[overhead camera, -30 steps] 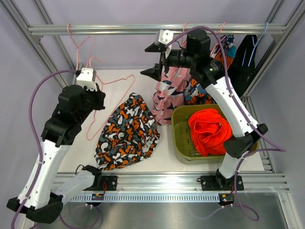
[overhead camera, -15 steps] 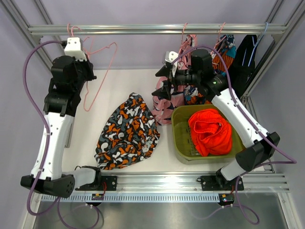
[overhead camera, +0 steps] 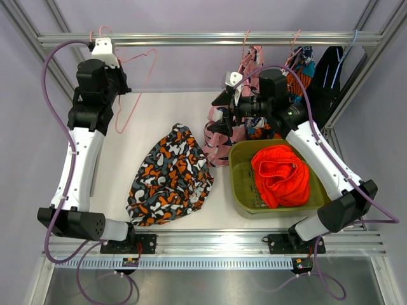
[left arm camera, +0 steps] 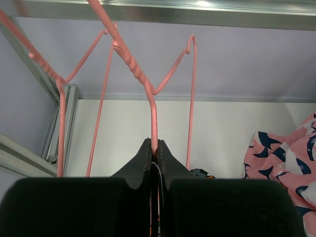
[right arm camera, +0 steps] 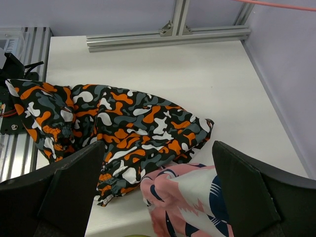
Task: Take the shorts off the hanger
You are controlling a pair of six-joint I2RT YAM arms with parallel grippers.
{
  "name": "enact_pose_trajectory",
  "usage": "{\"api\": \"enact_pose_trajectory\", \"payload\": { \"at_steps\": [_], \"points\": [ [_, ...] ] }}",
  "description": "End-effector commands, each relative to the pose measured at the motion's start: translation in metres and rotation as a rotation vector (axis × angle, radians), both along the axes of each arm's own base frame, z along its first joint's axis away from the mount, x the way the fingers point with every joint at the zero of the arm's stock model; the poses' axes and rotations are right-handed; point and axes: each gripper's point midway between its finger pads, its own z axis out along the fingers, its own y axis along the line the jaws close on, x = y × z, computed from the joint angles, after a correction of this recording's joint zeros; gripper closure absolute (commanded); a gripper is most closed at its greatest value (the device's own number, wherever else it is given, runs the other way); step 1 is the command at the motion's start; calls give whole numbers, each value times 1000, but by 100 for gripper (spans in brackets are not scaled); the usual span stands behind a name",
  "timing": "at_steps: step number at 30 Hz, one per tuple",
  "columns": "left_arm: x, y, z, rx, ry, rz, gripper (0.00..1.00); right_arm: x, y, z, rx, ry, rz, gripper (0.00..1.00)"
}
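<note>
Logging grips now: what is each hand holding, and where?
Left hand pinches the pink hanger by its wire stem, below the twist; right hand is open, holding nothing.

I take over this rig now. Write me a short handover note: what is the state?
Left gripper: shut on the empty pink hanger, up by the rail.
Right gripper: open, at the pink shorts, not gripping.
Done: camouflage shorts lie on the table; orange shorts in the green bin.
Left: pink shorts, teal print shorts and black shorts hang from the rail.
</note>
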Motion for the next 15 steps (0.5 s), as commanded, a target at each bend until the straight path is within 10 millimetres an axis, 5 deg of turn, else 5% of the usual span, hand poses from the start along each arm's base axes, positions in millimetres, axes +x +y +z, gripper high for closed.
{"api": "enact_pose_trajectory", "payload": {
  "at_steps": [1, 8, 15],
  "points": [
    [7, 3, 30, -3, -97, -6, 100, -8, -5, 13, 26, -21, 12, 1],
    [6, -1, 11, -18, -64, -34, 95, -17, -4, 1, -5, -15, 72, 1],
    [-21, -7, 15, -54, -93, -72, 56, -66, -1, -44, -106, 106, 340, 1]
  ]
}}
